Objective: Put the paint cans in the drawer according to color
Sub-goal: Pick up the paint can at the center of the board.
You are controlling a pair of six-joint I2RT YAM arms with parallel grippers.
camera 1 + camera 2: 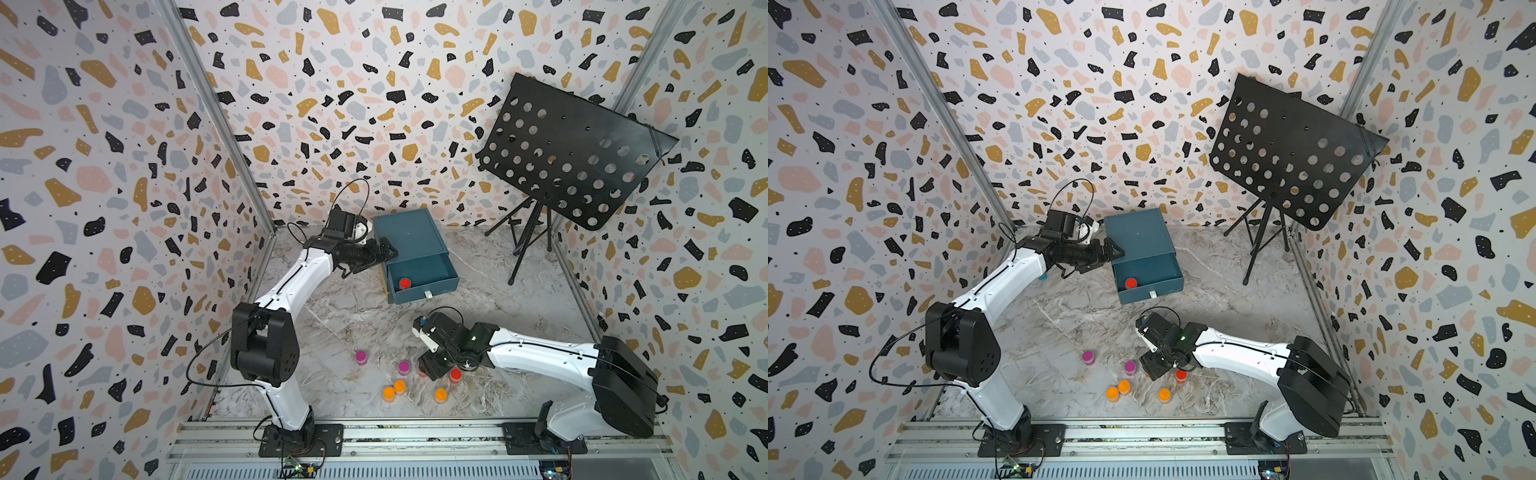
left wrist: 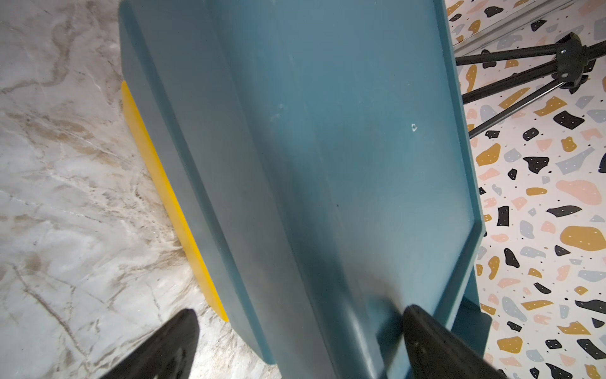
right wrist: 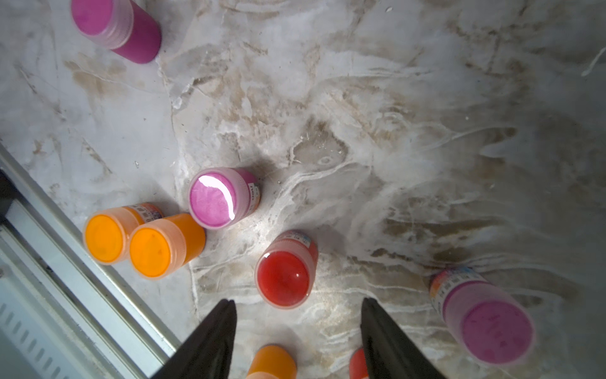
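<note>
Red paint can hides from above under spread-jawed right gripper; left gripper gapes.

Orange can, red can: cut off at right wrist frame edge. Magenta can: hidden under right arm in both top views. Label print: too small to read.

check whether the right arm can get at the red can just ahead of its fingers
Probably yes. The right gripper is open over the red can, jaws wider apart than it. The nearest magenta can stands clear, so nothing looks in the way.
</note>
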